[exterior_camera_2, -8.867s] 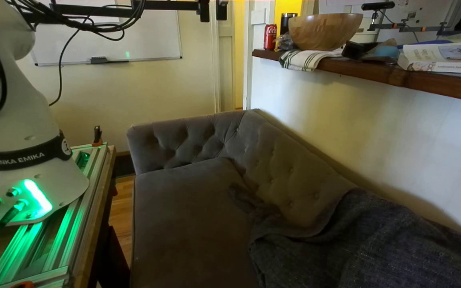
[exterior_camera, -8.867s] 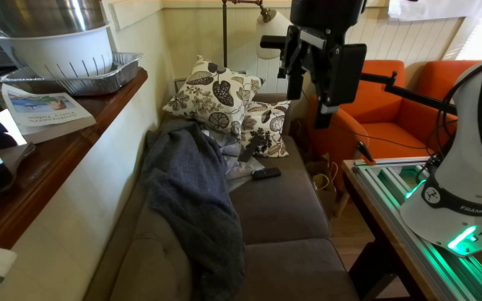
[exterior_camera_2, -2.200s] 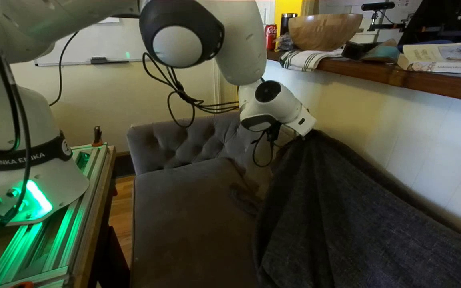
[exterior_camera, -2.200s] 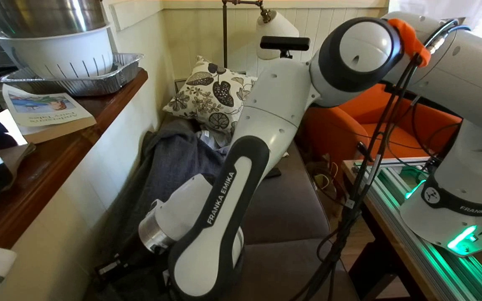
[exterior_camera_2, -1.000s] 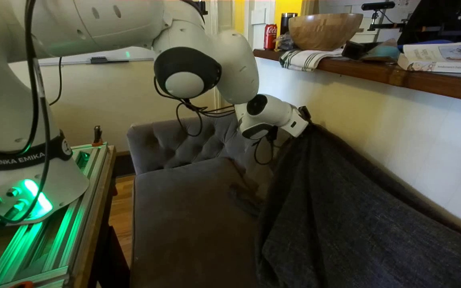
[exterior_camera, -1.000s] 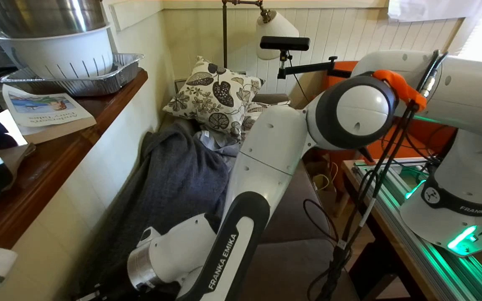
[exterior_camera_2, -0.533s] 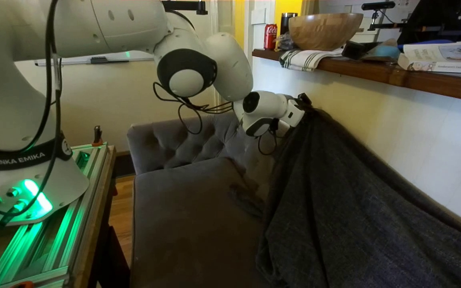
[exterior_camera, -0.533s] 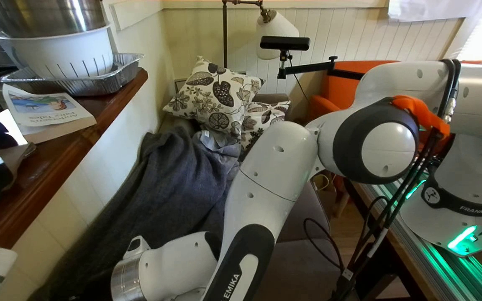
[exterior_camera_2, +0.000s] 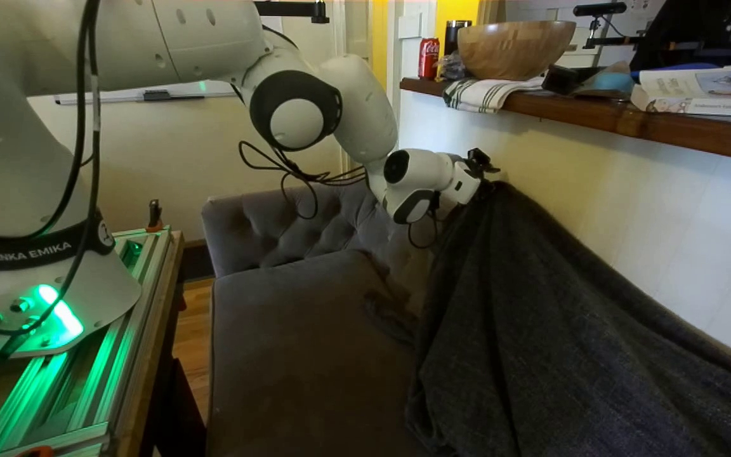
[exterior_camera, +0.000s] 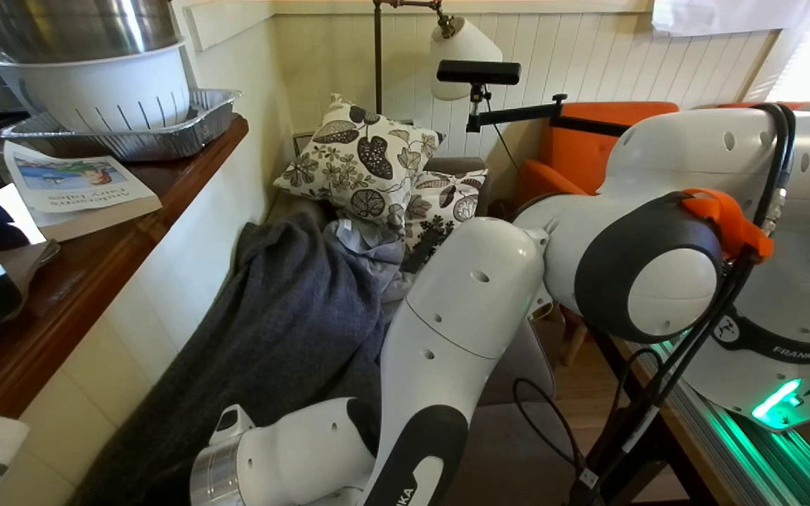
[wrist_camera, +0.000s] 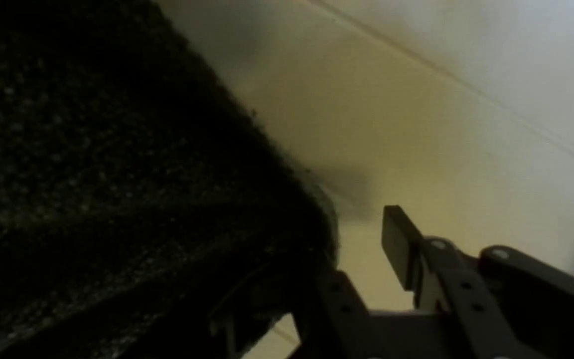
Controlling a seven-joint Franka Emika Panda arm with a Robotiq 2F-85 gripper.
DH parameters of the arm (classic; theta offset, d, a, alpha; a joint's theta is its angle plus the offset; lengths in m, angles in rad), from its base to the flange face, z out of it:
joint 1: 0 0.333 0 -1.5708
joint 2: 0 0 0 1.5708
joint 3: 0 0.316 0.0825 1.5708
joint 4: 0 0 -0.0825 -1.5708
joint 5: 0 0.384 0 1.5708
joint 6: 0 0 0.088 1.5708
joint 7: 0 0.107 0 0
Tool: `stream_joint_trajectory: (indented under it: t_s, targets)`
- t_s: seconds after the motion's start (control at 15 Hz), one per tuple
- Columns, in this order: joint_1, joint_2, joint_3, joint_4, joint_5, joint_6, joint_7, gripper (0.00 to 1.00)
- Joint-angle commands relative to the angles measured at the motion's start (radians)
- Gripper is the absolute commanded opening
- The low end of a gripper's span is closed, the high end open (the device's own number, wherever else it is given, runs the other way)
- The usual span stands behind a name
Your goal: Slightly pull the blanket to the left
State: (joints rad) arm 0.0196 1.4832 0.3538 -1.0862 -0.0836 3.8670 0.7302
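Grey-blue and rumpled, the blanket (exterior_camera_2: 562,330) drapes over the sofa (exterior_camera_2: 302,343) right up to the gripper (wrist_camera: 364,254), whose fingers (wrist_camera: 399,247) look parted, pinching nothing, so I'd back out slowly, avoiding snags.

The blanket (exterior_camera: 285,309) is a large, soft, plain cloth, dark grey-blue and rumpled. In an exterior view its far end lies in folds beside a floral cushion (exterior_camera: 370,154), the rest stretching toward the near left. In an exterior view its left end stands in a raised peak near the wall (exterior_camera_2: 600,203); long folds drop from it toward the sofa (exterior_camera_2: 302,343), and its upper edge slopes down to the near right. In the wrist view it fills the left side, almost black, flecked pale.
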Motion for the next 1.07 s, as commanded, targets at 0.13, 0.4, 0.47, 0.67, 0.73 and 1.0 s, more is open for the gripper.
stream_joint_trajectory:
  t_s: [0.13, 0.4, 0.47, 0.67, 0.73, 1.0]
  targets:
    - [-0.007, 0.005, -0.031, 0.051, -0.002, -0.156, -0.063, 0.83]
    - [0.042, -0.012, -0.077, 0.139, 0.018, -0.276, -0.242, 1.0]
    - [0.069, -0.022, -0.119, 0.159, 0.002, -0.298, -0.237, 1.0]
    - [0.115, -0.055, -0.149, 0.196, 0.006, -0.4, -0.359, 1.0]
    - [0.133, -0.067, -0.164, 0.199, 0.003, -0.438, -0.388, 1.0]
    - [0.146, -0.123, -0.175, 0.167, -0.08, -0.599, -0.46, 1.0]
